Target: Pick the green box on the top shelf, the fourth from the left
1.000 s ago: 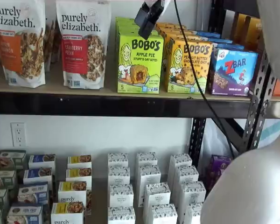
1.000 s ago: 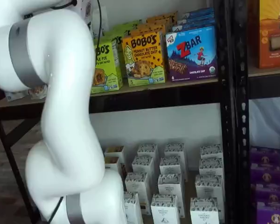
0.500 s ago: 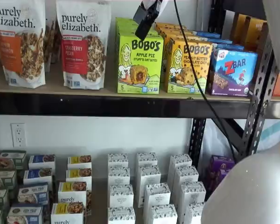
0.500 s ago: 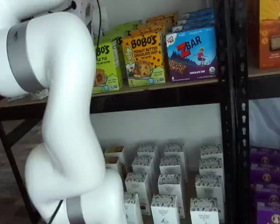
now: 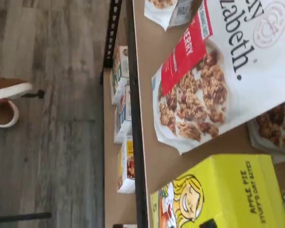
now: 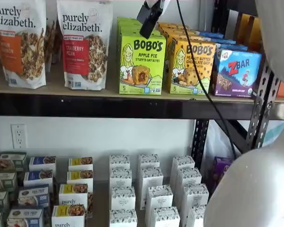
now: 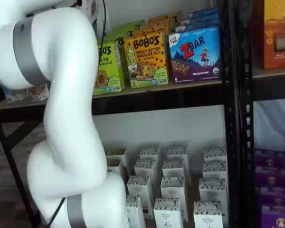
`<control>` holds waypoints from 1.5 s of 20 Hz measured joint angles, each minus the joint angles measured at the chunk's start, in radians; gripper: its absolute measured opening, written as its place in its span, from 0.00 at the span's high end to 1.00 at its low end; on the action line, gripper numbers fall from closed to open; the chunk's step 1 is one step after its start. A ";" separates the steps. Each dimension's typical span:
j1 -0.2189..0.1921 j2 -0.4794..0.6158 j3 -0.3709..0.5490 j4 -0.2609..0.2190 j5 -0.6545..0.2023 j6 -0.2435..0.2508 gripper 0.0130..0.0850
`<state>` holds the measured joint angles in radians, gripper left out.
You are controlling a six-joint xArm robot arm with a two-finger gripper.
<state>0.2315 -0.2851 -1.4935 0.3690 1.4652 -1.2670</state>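
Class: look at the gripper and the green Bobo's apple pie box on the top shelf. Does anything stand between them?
Nothing visible does. The gripper hangs just above the green box, over its top front edge, with only open air between.

The green box (image 6: 141, 64) is printed cardboard with a smooth, slightly shiny face, as is the orange box (image 6: 191, 67) beside it. The top shelf (image 6: 47, 87) is a matt tan board, like pressed wood, fronted by a black metal rail (image 6: 109, 108) with a dull painted finish. The granola bags (image 6: 84, 43) look like soft plastic film, faintly glossy and creased. The arm (image 7: 61, 118) has a smooth, glossy white plastic shell with a brushed grey band. The floor (image 5: 47, 123) is grey wood-grain plank, matt. The gripper (image 6: 149, 19) fingers are matt black.
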 joint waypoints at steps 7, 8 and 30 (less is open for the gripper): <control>-0.025 0.044 -0.046 -0.018 0.023 -0.026 0.00; -0.025 0.046 -0.046 -0.027 0.016 -0.028 0.00; -0.007 0.145 -0.120 -0.146 0.069 -0.036 0.00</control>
<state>0.2249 -0.1400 -1.6133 0.2227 1.5344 -1.3027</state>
